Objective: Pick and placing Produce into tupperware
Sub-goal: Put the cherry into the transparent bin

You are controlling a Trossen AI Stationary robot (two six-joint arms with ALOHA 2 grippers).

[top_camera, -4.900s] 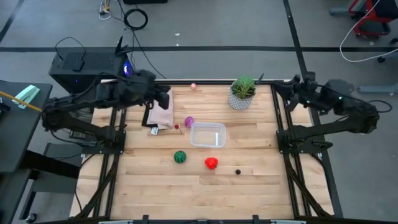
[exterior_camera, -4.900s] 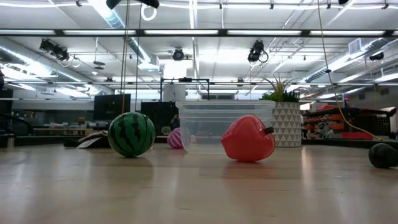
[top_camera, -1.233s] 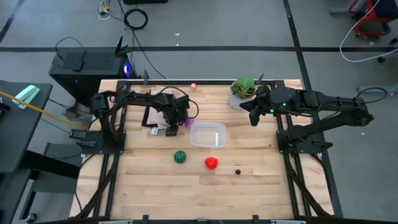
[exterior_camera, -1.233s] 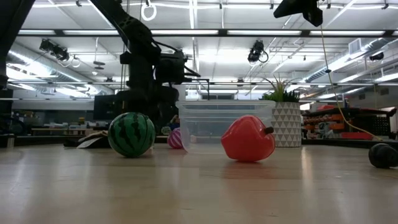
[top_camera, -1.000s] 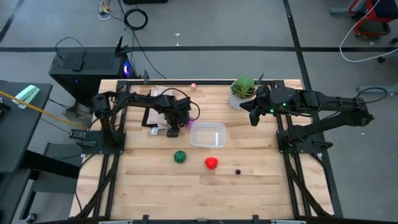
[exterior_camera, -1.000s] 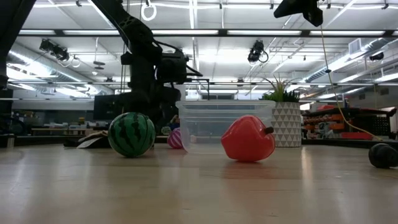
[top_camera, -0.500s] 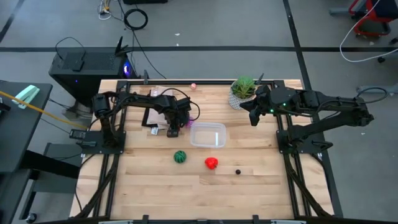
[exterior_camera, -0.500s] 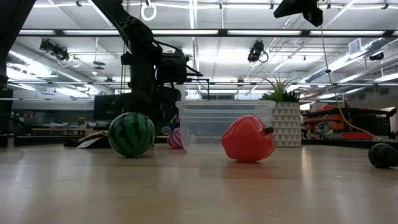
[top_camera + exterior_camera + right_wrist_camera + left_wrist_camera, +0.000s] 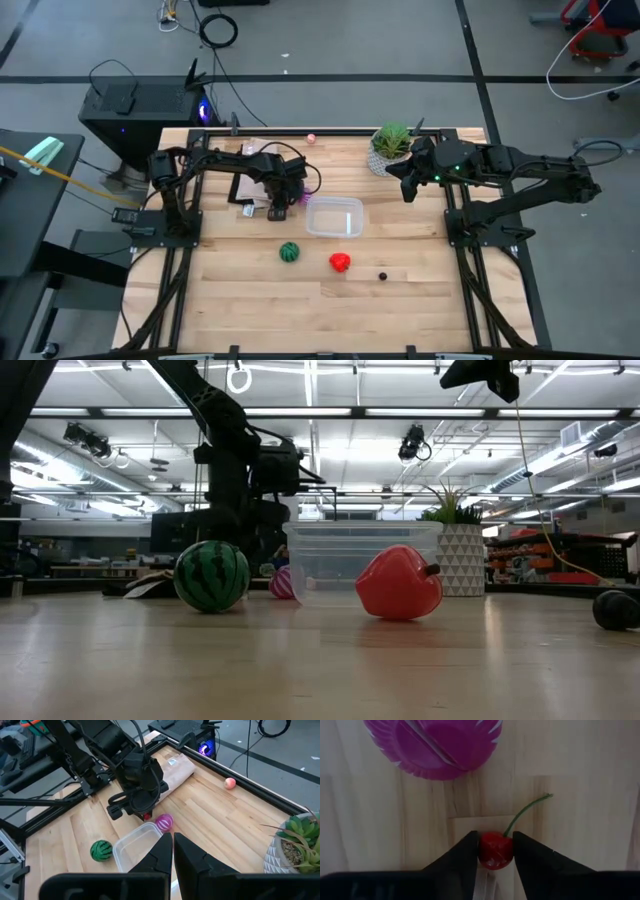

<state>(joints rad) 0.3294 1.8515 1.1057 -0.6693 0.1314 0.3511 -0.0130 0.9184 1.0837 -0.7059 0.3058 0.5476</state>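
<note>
A: Where's everything on the pale wooden table [image 9: 240, 300]?

B: The shallow clear plastic tupperware [image 9: 334, 217] sits mid-table. At its nine o'clock, beside the purple-pink ball [image 9: 433, 746], the left gripper [image 9: 495, 851] pinches a small red cherry [image 9: 495, 850]. The right gripper [image 9: 173, 846] hangs shut and empty at two o'clock.

A: Risk?

B: The cherry is tiny and round; an off-centre squeeze could squirt it out, or the lift could nudge the ball.

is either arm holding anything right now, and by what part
The left gripper has its fingers on either side of the small red cherry, at its round body, not its green stem. The right gripper holds nothing.
</note>
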